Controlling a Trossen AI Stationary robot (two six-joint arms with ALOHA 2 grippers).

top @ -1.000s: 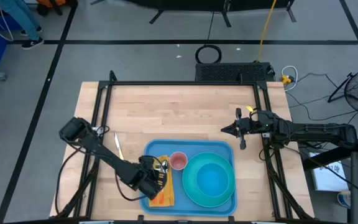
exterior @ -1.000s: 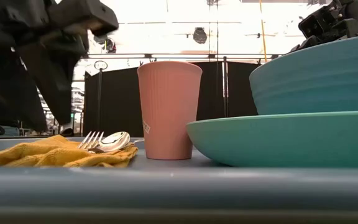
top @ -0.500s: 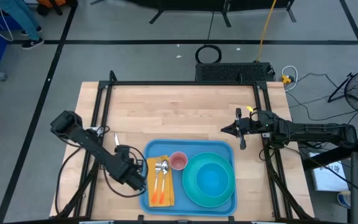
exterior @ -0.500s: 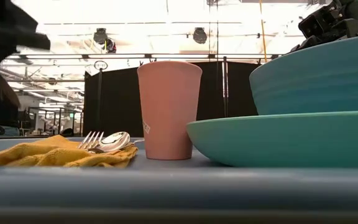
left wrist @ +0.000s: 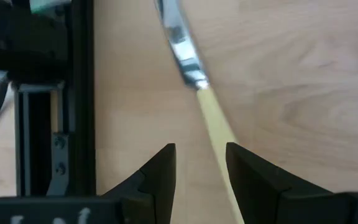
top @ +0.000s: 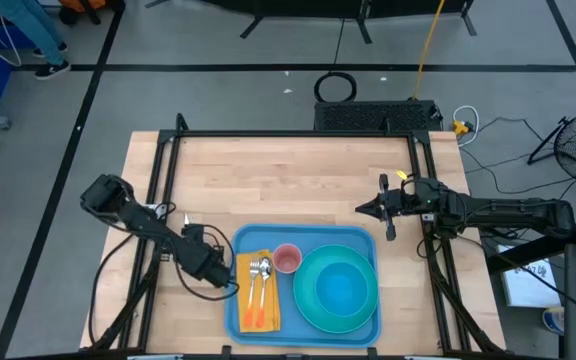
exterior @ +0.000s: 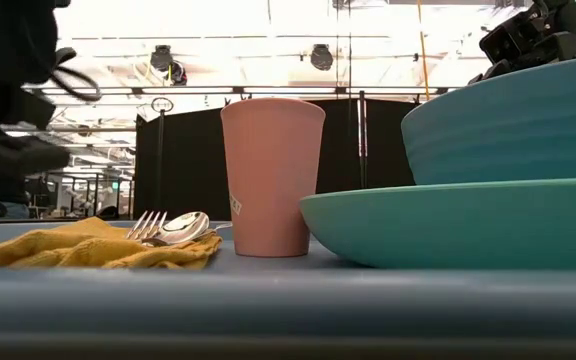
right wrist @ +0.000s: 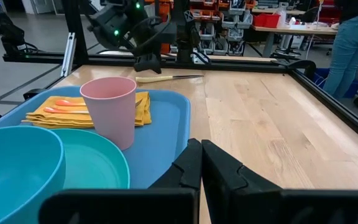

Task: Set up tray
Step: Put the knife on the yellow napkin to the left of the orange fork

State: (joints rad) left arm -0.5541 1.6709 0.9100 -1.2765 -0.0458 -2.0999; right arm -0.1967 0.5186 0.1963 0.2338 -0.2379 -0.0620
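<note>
- The tray [top: 308,245] sits at the near middle of the table [top: 288,180], just beside the left gripper [top: 230,270] and close to the right gripper [top: 360,209].
- On it lie a yellow napkin [top: 258,318] with a fork [top: 252,290] and spoon [top: 265,285] on top, a pink cup [top: 287,259], and a teal plate [top: 338,290] carrying a bowl [right wrist: 11,155].
- So most of the setting looks done: cloth, two utensils, cup, plate and bowl are all in place.
- One piece is left out: a knife [left wrist: 194,81] with a pale handle lies on the bare wood, off the tray, ahead of the left jaws.
- The left jaws stand partly apart with nothing between them; the knife handle runs down toward the gap, nearer one finger, but is not yet clasped.
- In the high view the knife [top: 191,236] shows as a thin sliver close to the left arm, so its exact lie relative to the arm is hard to read there.
- The right jaws are closed on nothing, fingers [right wrist: 194,165] pressed together, hovering over the table past the tray's far corner; this arm seems to be waiting.
- My judgement: the task is near its end, with the knife the only visible item to fetch and lay by the fork and spoon.
- That pick-up calls for lining the jaws across the slim handle.
</note>
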